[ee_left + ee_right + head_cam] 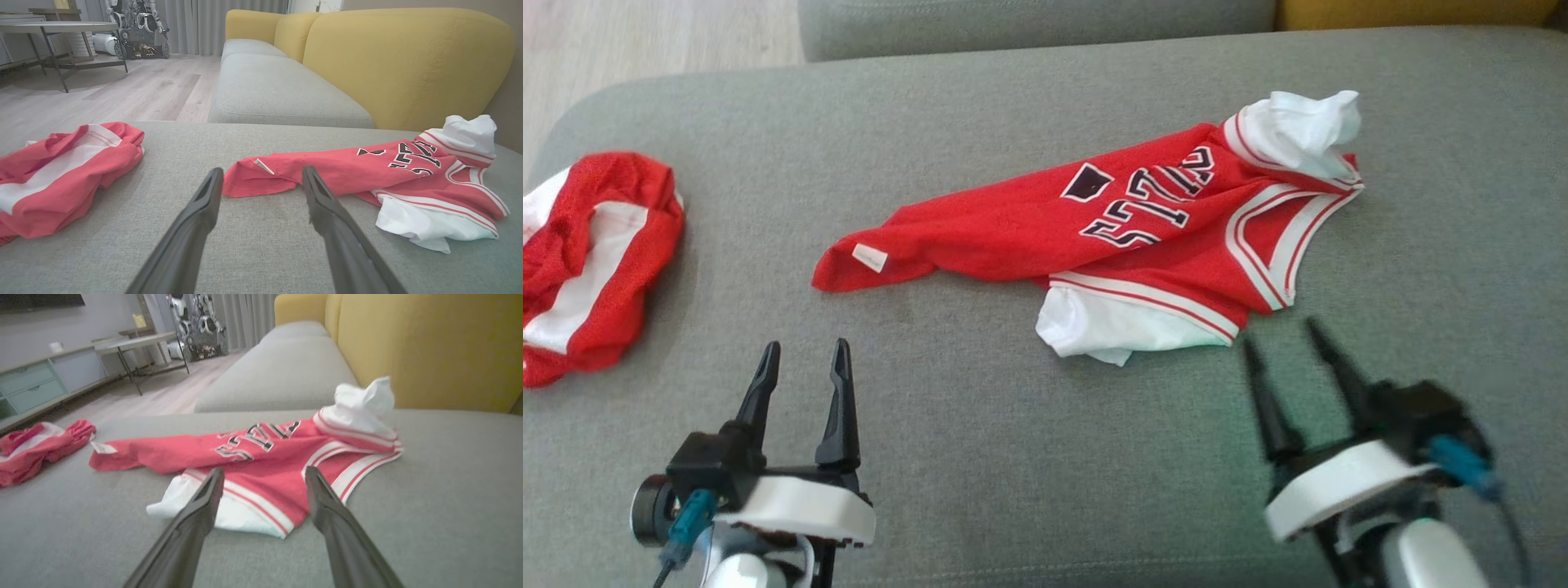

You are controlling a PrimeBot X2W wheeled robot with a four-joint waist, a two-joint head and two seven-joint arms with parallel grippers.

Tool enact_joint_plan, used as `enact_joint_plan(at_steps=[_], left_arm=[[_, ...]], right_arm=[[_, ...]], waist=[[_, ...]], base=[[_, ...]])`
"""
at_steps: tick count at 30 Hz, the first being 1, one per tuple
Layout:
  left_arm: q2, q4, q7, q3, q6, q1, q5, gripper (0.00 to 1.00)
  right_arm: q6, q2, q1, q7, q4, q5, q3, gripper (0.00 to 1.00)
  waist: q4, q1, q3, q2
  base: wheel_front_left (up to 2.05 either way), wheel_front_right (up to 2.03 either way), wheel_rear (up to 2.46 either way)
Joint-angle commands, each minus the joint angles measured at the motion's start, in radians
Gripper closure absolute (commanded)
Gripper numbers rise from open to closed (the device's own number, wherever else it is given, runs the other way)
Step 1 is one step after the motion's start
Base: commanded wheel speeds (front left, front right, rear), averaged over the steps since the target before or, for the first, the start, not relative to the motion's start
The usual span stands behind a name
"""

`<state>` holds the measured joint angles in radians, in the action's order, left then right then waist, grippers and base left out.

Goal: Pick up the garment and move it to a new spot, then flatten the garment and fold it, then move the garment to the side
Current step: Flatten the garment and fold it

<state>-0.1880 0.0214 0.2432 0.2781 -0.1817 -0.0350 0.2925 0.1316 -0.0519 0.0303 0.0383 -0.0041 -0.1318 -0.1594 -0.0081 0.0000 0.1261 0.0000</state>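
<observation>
Pickup step pending. My left claw [805,345], right claw [1281,333] both spread, empty, near crumpled jersey [1045,229]. Next, judged: reach, pinch its edges.

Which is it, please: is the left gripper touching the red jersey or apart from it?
Apart. The head view shows grey cushion between the left gripper and the red jersey's nearest corner.

free: bare grey cushion [980,457] lower centre, far right | blocked: jersey [1029,229] centre-right; bundled red-white cloth [588,253] left edge; yellow backrest [1413,10] top right
</observation>
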Motion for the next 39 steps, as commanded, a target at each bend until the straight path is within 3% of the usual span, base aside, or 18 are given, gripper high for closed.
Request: enact_joint_plan(at_steps=[1,12,20,29,30,31,35,39], left_arm=[[-0.017,-0.034,0.002,-0.033,-0.001,0.051,-0.003,0.00],[0.005,-0.010,0.013,-0.023,0.023,0.138,-0.005,0.00],[0.030,0.011,0.018,-0.026,0.038,0.172,-0.008,0.00],[0.048,0.006,0.018,-0.043,0.050,0.188,-0.024,0.00],[0.050,0.005,0.018,-0.045,0.053,0.189,-0.026,0.00],[0.052,0.005,0.018,-0.047,0.055,0.189,-0.028,0.00],[0.058,0.007,0.018,-0.056,0.063,0.187,-0.035,0.00],[0.063,0.007,0.018,-0.068,0.070,0.179,-0.041,0.00]], right_arm=[[-0.001,-0.014,-0.042,0.007,-0.018,0.002,-0.041,0.00],[-0.001,-0.065,-0.188,0.003,0.235,-0.038,-0.302,0.00],[-0.001,-0.067,-0.290,-0.059,0.403,-0.043,-0.331,0.00],[-0.001,-0.051,-0.359,-0.050,0.551,-0.038,-0.340,0.00],[-0.001,-0.048,-0.362,-0.047,0.565,-0.041,-0.336,0.55],[-0.001,-0.047,-0.363,-0.041,0.579,-0.041,-0.332,0.98],[-0.001,-0.045,-0.353,-0.039,0.592,-0.049,-0.322,1.00],[-0.001,-0.050,-0.324,-0.047,0.521,-0.060,-0.326,1.00]], waist=[[0.009,0.0000,0.011,0.0000],[0.083,0.0000,0.096,0.0000],[0.118,0.0000,0.128,0.0000],[0.118,0.0000,0.150,0.0000],[0.117,0.0000,0.151,0.0000],[0.115,0.0000,0.152,0.0000],[0.107,0.0000,0.150,0.0000],[0.090,0.0000,0.142,0.0000]], base=[[0.00,0.00,0.00],[0.00,0.00,0.00],[0.00,0.00,0.00],[0.00,0.00,0.00],[0.00,0.00,0.00],[0.00,0.00,0.00],[0.00,0.00,0.00],[0.00,0.00,0.00]])
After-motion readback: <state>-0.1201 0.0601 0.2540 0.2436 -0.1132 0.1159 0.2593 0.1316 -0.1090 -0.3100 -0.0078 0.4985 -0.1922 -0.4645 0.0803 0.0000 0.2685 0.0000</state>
